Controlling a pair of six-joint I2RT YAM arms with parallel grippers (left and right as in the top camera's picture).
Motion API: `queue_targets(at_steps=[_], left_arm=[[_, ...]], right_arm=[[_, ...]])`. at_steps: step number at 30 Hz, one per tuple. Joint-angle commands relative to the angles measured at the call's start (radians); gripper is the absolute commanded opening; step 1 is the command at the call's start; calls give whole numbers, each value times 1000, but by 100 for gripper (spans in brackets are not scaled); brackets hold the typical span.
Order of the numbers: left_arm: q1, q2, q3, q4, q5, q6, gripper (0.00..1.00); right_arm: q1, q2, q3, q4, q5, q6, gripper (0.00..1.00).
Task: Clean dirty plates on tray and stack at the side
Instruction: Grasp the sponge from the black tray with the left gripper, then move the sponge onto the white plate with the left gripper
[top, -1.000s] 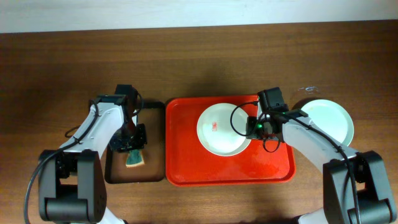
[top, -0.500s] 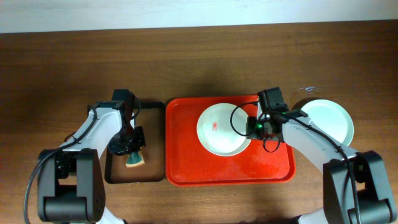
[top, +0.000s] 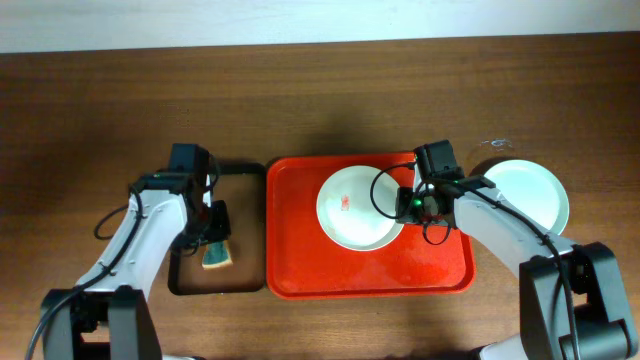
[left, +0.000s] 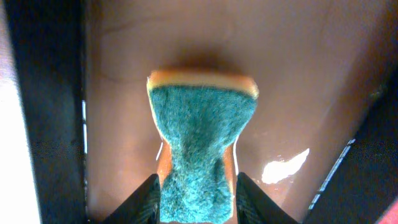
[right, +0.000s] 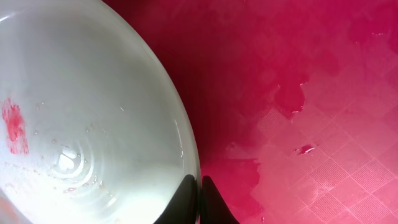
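Overhead: the white round shallow plate (top: 358, 208), red smear at its centre, lies on the large red rectangular plastic tray (top: 300, 272). A pale green round plate (top: 525, 193) sits apart on the wooden bench (top: 300, 100). The left claw (top: 212, 236) hovers above a green-and-orange scouring sponge (top: 216, 257) in the small brown black-rimmed tray (top: 250, 283). To wipe well, the sponge should probably land flat on the smear while the right claw (top: 410, 205) pins the plate.

Left wrist: the left claw stands partly closed, over the sponge's lower end.

Right wrist: the right claw is pinched almost shut on the white plate's rim, over wet tray floor.
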Motion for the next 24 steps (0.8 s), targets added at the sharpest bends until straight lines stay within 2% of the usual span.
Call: queue_targets(at_steps=[1,3,5,9,16,17,18,20,21,22,23,24], left_arm=[[4,-8,-89,103,11,2,27],[4,-8,-89,109,10,3,18],[4,-7,-92,122,7,3,17],[4,-6,-140,166,8,2,20],[4,34,-149,168,8,2,19],[4,42,-149,174,8,2,17],[4,51,-149,174,8,2,17],[4,66,-149,174,8,2,16],[4,70,-149,176,11,2,11],[4,71,-149,179,11,2,0],[4,68,-137,152,10,3,0],[7,56,-108,114,5,3,0]], right_arm=[[4,14,-3,0,-2,1,5],[4,14,-3,0,-2,1,5],[4,14,-3,0,-2,1,5],[4,14,-3,0,-2,1,5],[4,14,-3,0,-2,1,5],[4,14,-3,-1,-2,1,7],[4,14,-3,-1,-2,1,15],[4,14,-3,-1,-3,1,17],[4,14,-3,-1,-2,1,17],[4,14,-3,-1,-2,1,17],[4,14,-3,-1,-6,1,28],[4,14,-3,-1,-10,1,29]])
